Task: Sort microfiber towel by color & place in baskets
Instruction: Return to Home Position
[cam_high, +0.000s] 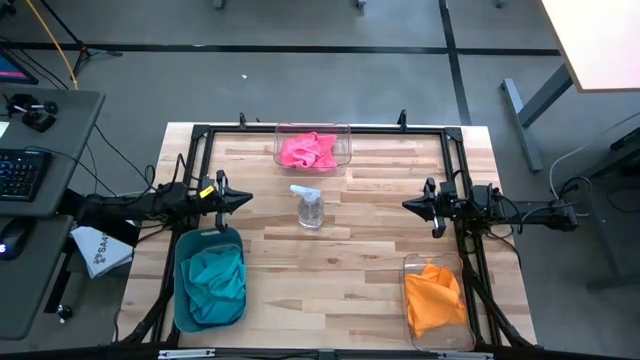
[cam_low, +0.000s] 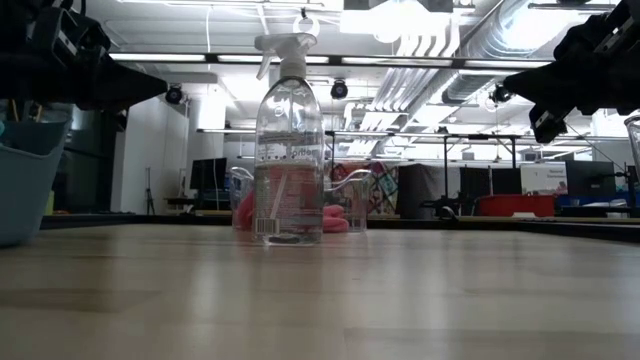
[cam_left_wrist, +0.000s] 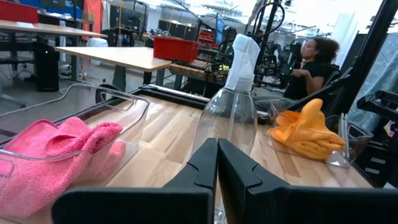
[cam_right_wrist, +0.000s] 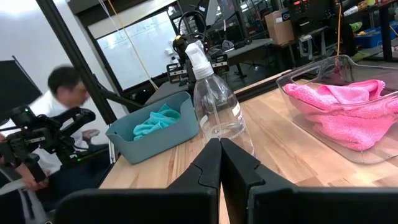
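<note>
Sorting is looking finished: pink towels (cam_high: 310, 150) are lying in the far clear basket (cam_high: 279, 135) at the worktop's far edge, teal towels (cam_high: 214, 280) in the teal basket (cam_high: 179, 285) at its near left corner, and the orange towel (cam_high: 435, 297) in the near clear basket (cam_high: 420, 267) at its near right corner. The left tool (cam_high: 244, 200) and right tool (cam_high: 408, 205), both pinched closed and empty, are hovering either side of the spray bottle (cam_high: 309, 207). The arms are probably parking; the next move calls only for settling clear of the bottle.

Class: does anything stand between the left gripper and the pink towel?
Nothing loose does. The spray bottle stands straight ahead of the left gripper, aside from that path; only the clear basket walls in the pink towel.
</note>
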